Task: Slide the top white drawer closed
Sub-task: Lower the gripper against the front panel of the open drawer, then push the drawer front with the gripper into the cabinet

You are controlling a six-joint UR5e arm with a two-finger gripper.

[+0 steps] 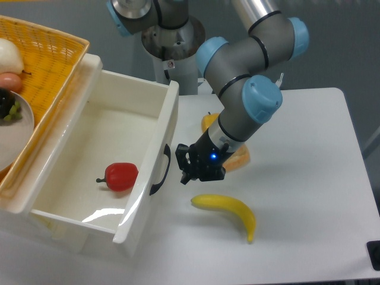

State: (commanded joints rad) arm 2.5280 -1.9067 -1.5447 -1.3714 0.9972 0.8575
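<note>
Behind end effector (189,168), half-hidden orange fruit (239,158)

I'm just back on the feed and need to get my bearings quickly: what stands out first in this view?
The top white drawer stands wide open at left, with a red pepper lying inside. The arm's hand hangs just right of the drawer's black handle, not visibly touching it. A banana lies on the table below the hand, and a yellow wicker basket sits at upper left.
</note>
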